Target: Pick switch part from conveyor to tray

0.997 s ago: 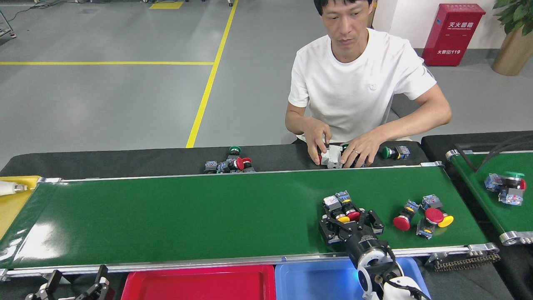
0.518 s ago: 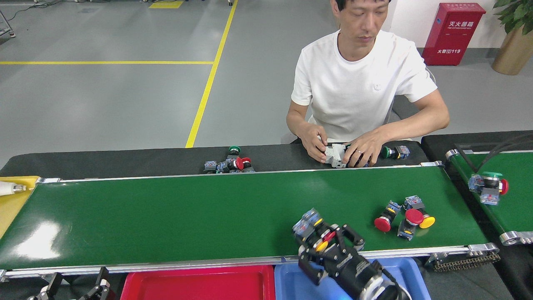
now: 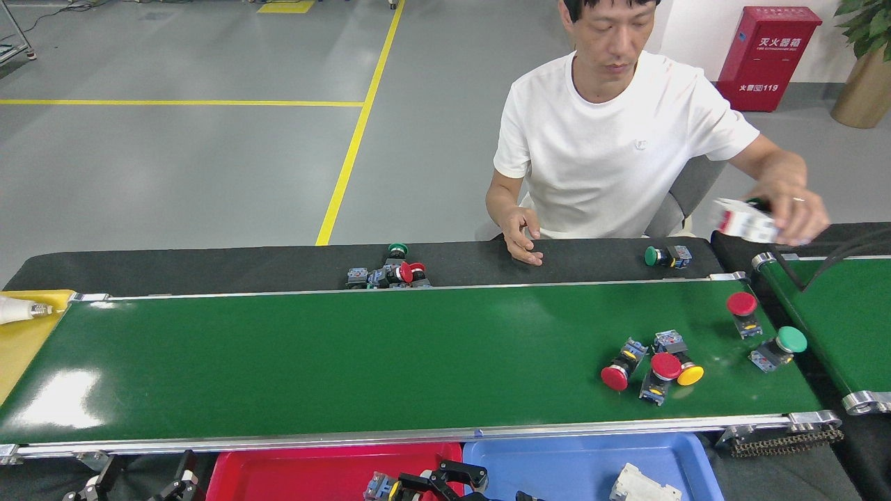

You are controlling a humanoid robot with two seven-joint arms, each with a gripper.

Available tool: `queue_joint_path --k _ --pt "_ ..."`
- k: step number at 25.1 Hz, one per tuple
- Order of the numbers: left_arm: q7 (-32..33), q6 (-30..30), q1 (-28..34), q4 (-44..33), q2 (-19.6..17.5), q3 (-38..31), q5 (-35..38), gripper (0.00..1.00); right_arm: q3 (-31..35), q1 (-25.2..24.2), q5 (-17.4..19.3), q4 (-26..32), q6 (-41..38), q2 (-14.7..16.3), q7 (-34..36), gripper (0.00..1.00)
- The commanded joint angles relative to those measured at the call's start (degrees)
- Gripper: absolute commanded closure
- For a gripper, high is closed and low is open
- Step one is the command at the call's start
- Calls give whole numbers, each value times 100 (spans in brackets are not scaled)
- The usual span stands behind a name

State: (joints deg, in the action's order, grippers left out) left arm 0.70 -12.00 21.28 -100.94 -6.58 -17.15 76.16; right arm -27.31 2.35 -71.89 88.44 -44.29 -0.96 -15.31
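R gripper (image 3: 424, 485) is seen at the bottom edge over the red tray (image 3: 278, 473), jaws open, letting go of a switch part (image 3: 381, 486) w/ blue body and a bit of yellow; part is at the tray's right end, next to the blue tray (image 3: 557, 463). L gripper (image 3: 139, 483) is seen at the bottom left below the conveyor (image 3: 313, 355) rail; it is open, mostly cut off. More switch parts are left on the belt at right: cluster of three (image 3: 651, 365) w/ red and yellow caps, a red-capped one (image 3: 743, 312) farther right, a green-capped one (image 3: 778, 348) near the belt end. A white part (image 3: 644, 483) lies in the blue tray. Person (image 3: 626, 139) sits on the far side.
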Motion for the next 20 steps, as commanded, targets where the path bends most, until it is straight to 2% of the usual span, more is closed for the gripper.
queue_joint_path --k 1,5,8,11,13,17,20 --pt "53 31 -27 -75 -2 -34 -5 0 234 117 25 173 288 -10 -7 1" --pt "53 14 -71 -75 7 -25 -5 0 1518 275 61 507 1115 -133 11 1" --pt "18 49 -168 -75 7 -34 4 0 2388 398 78 516 1599 -300 37 3" --pt "-9 57 -177 -75 7 -69 4 0 3039 380 78 499 2196 -256 195 3" --pt "-18 57 -177 -75 95 -87 4 0 3452 275 78 507 2328 -238 547 3" --pt "-18 49 -150 -75 148 -87 4 0 3865 -402 78 648 2319 -71 1189 3" --pt "-18 31 -133 -75 139 -87 4 0 3874 -1193 78 885 2310 52 1408 3"
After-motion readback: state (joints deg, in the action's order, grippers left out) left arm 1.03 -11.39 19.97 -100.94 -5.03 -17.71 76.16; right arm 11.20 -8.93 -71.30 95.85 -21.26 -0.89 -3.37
